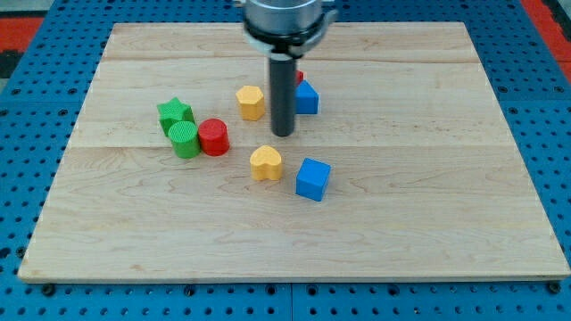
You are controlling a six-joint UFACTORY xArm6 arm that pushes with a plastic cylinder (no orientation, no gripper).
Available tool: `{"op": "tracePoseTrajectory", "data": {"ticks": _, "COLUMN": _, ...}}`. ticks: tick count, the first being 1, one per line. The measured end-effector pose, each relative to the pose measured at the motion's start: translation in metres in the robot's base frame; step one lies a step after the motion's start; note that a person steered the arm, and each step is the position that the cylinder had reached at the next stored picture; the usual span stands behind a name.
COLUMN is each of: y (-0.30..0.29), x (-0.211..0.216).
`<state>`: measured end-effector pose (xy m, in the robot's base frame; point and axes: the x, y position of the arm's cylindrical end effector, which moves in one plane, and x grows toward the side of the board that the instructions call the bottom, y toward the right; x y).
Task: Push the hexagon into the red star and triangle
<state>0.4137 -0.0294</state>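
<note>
The yellow hexagon lies just left of the board's middle. The red star is mostly hidden behind my rod; only a small red edge shows. The blue triangle sits right below the red star, touching it. My tip rests on the board between the hexagon and the blue triangle, slightly toward the view's bottom of both, and touches neither.
A yellow heart and a blue cube lie below the tip. A green star, a green cylinder and a red cylinder cluster at the left. The wooden board lies on a blue pegboard.
</note>
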Motion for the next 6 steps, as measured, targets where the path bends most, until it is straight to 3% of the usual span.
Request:
{"op": "tracePoseTrajectory", "data": {"ticks": 2, "y": -0.100, "x": -0.015}}
{"op": "tracePoseTrajectory", "data": {"ticks": 3, "y": -0.071, "x": -0.044}}
{"op": "tracePoseTrajectory", "data": {"ticks": 5, "y": 0.059, "x": -0.003}}
{"op": "tracePoseTrajectory", "data": {"ticks": 6, "y": 0.013, "x": 0.016}}
